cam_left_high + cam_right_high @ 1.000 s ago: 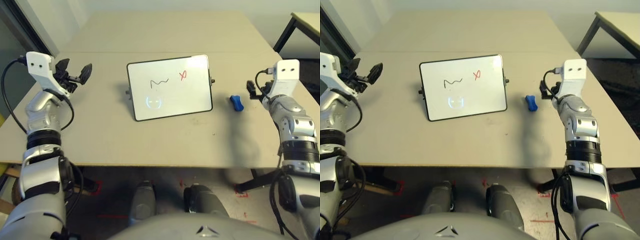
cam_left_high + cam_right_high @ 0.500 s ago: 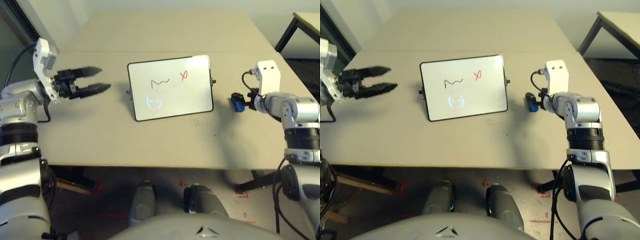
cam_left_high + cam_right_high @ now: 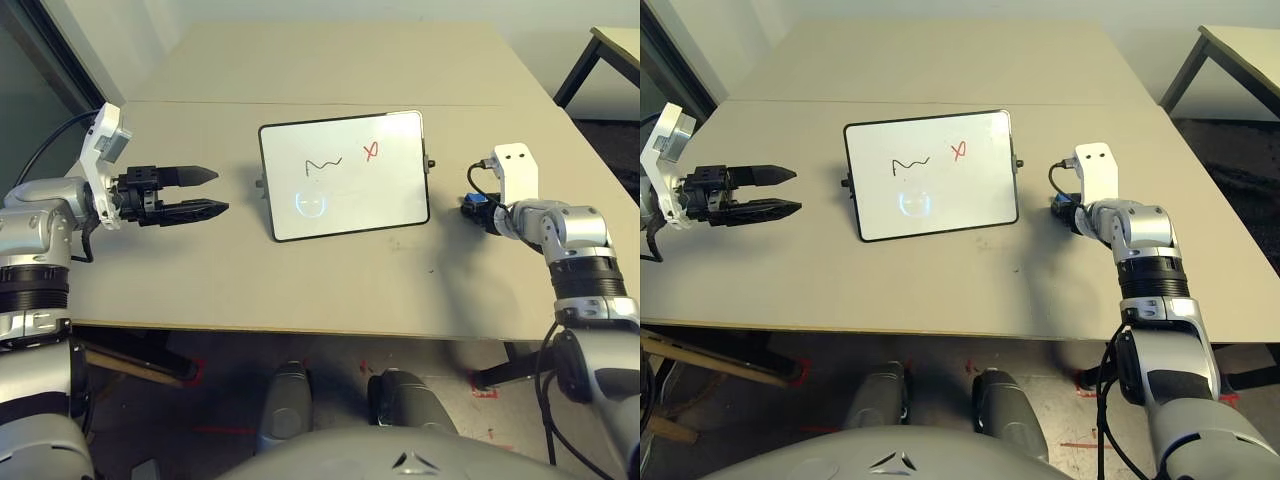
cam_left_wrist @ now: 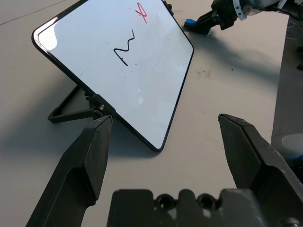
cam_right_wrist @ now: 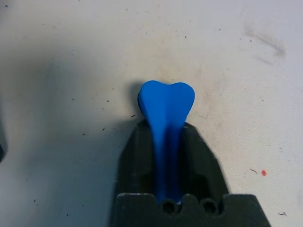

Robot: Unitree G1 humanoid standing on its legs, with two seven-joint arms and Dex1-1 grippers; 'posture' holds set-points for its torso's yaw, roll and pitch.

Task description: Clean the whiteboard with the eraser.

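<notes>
1. Whiteboard (image 3: 345, 190): propped at a tilt on the tabletop (image 3: 300, 290), bearing a black squiggle (image 3: 323, 164) and a red mark (image 3: 371, 151).
2. Eraser (image 5: 166, 109): at the tabletop, near the whiteboard's right-hand side, clamped between the right gripper's (image 5: 168, 137) jaws.
3. Left gripper (image 3: 222, 192): jaws wide apart and empty, above the tabletop, left of the whiteboard.

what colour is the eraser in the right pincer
Bright blue all over what shows of the eraser; the right wrist view shows it best.
</notes>
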